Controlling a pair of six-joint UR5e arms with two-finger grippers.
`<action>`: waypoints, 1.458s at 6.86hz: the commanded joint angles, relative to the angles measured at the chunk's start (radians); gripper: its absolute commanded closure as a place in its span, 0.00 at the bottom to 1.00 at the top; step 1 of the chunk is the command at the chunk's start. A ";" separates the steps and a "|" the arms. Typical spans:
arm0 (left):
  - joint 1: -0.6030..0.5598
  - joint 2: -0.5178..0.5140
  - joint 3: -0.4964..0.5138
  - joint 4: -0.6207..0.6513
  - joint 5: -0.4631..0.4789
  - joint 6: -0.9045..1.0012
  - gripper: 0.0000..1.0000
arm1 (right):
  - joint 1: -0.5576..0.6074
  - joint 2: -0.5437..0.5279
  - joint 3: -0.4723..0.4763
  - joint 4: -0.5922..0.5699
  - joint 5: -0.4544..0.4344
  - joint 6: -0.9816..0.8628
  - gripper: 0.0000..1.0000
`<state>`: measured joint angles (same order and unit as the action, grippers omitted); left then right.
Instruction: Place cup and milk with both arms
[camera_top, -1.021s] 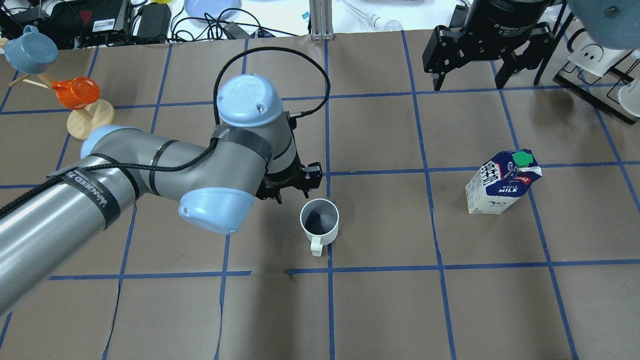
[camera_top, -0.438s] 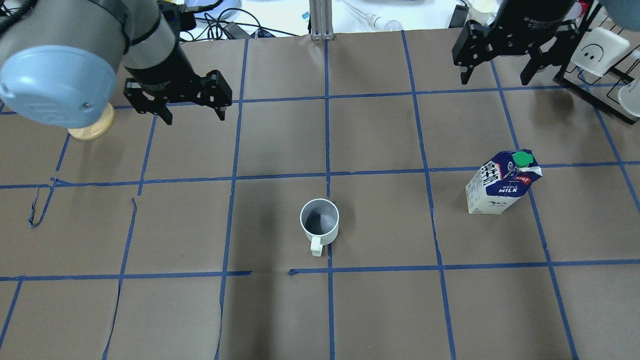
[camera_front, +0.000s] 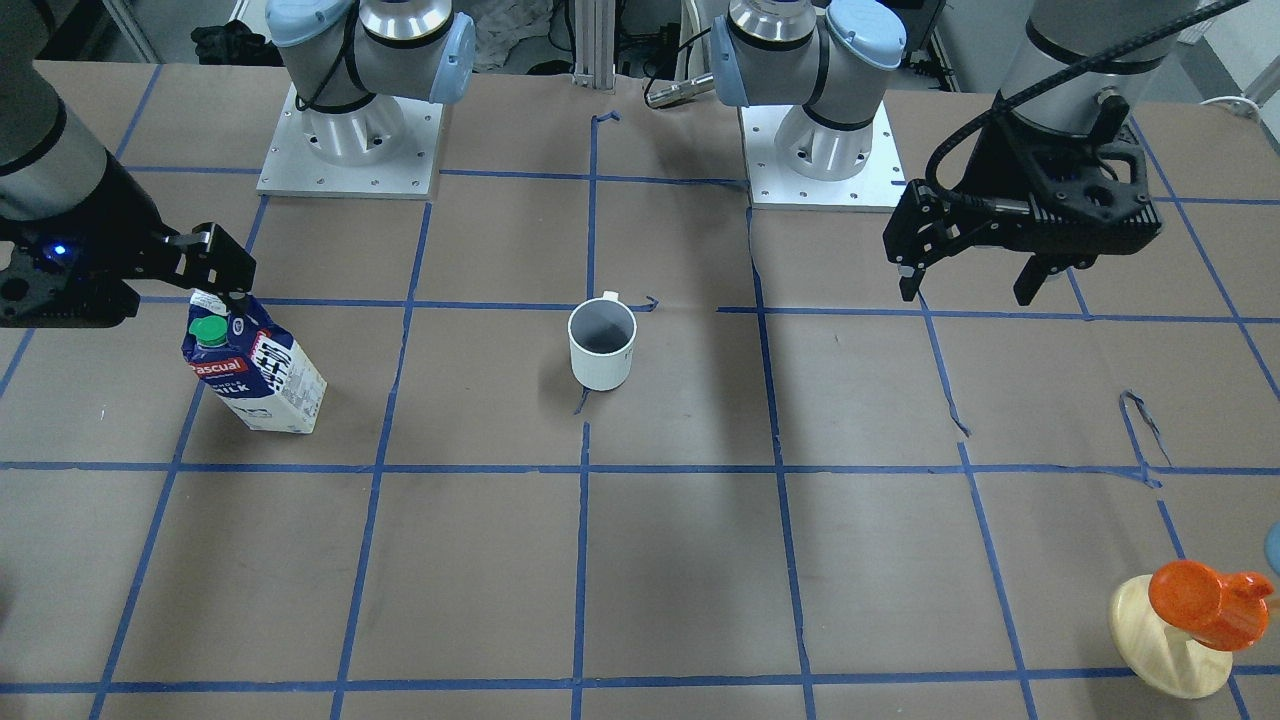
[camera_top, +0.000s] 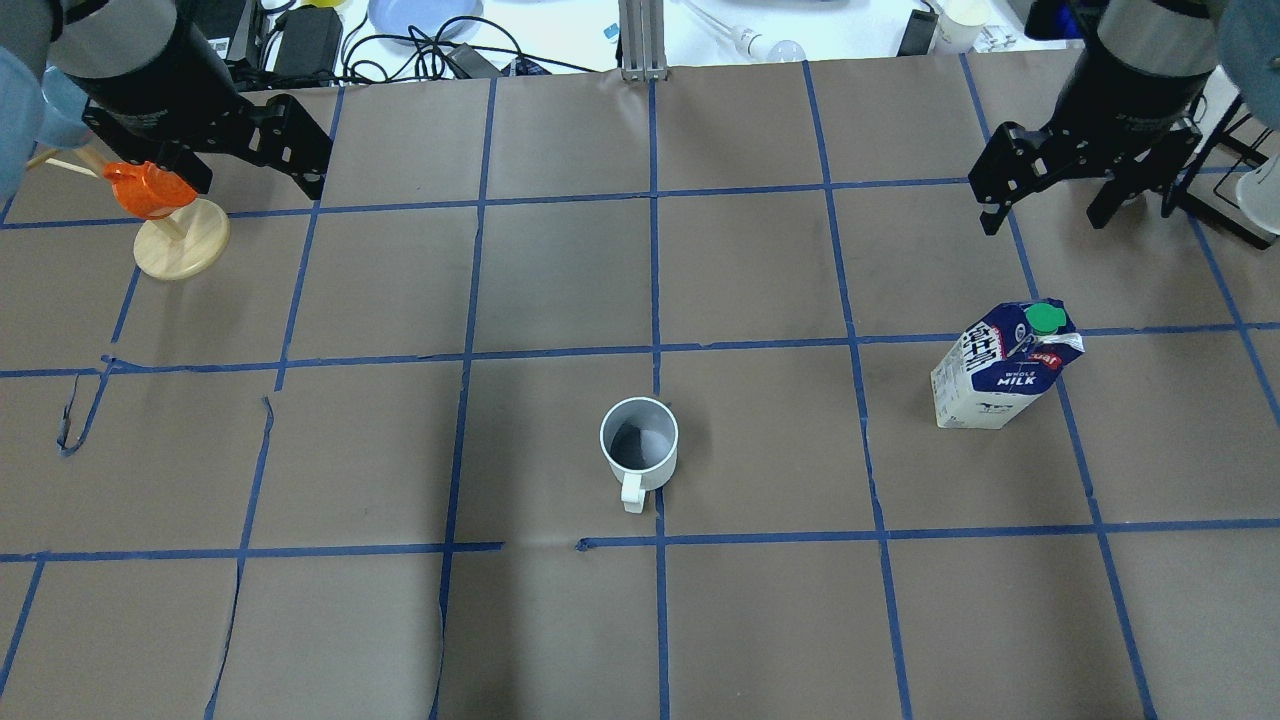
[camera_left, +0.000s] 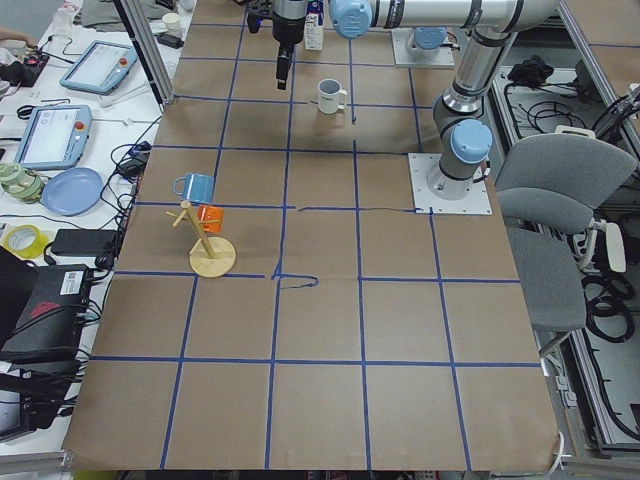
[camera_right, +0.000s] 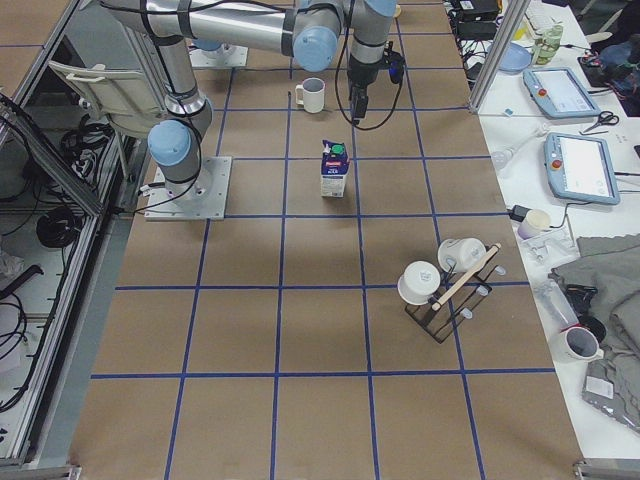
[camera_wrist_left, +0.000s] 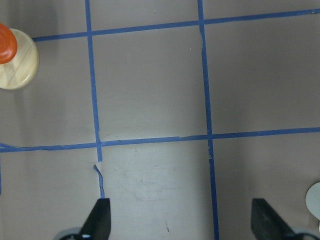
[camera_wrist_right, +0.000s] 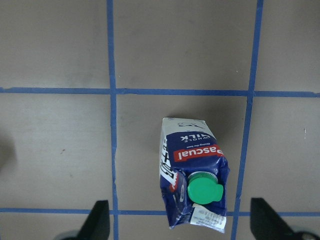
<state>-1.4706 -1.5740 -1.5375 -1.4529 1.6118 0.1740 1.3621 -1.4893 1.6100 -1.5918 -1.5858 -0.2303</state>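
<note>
The cup (camera_top: 639, 445) stood upright near the middle of the tabletop (camera_top: 760, 620), handle toward the robot, with neither arm touching it. The milk (camera_top: 1003, 368) stood upright well to its right. The right hand (camera_top: 1045, 222) hovered above the carton, released, fingers spread wide. The left hand (camera_front: 965, 290) hung released too, high above the tabletop
</note>
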 joint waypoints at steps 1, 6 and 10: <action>0.006 0.006 -0.003 0.000 -0.021 0.012 0.00 | -0.060 -0.005 0.178 -0.112 0.003 -0.026 0.00; -0.016 -0.011 -0.009 -0.053 -0.027 -0.030 0.00 | -0.063 0.001 0.214 -0.119 -0.005 -0.026 0.66; -0.022 -0.017 -0.004 -0.055 -0.033 -0.051 0.00 | -0.025 -0.011 0.136 -0.047 0.012 0.002 0.70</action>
<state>-1.4920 -1.5896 -1.5449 -1.5080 1.5789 0.1255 1.3143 -1.4970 1.7880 -1.6865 -1.5787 -0.2423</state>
